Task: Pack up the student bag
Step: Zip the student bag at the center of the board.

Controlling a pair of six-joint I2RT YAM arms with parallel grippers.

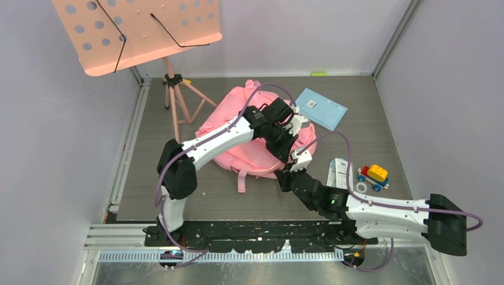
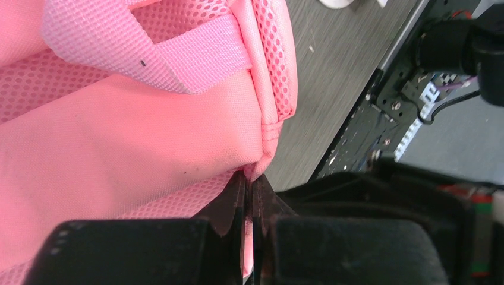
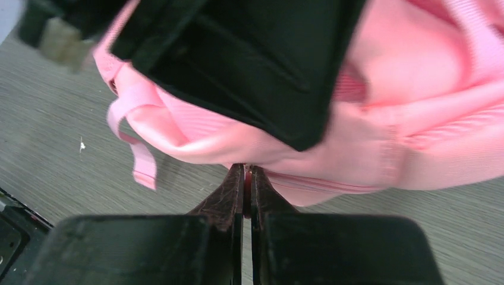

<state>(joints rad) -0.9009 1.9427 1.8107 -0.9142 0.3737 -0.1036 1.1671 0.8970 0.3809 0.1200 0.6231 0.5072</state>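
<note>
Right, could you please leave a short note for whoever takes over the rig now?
Left gripper: shut on fabric of the bag.
Right gripper: shut on the bag's near edge.
Bag lies mid-table; book and toy car lie outside it, to its right.
Done: both grips on the bag. Nothing seen packed yet.
Left: get it open, pack the items.

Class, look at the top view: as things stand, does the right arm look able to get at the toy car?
Probably not yet: the right gripper is shut on the student bag's edge. The toy car lies uncovered on the table beside that arm, so letting go should free the way.
</note>
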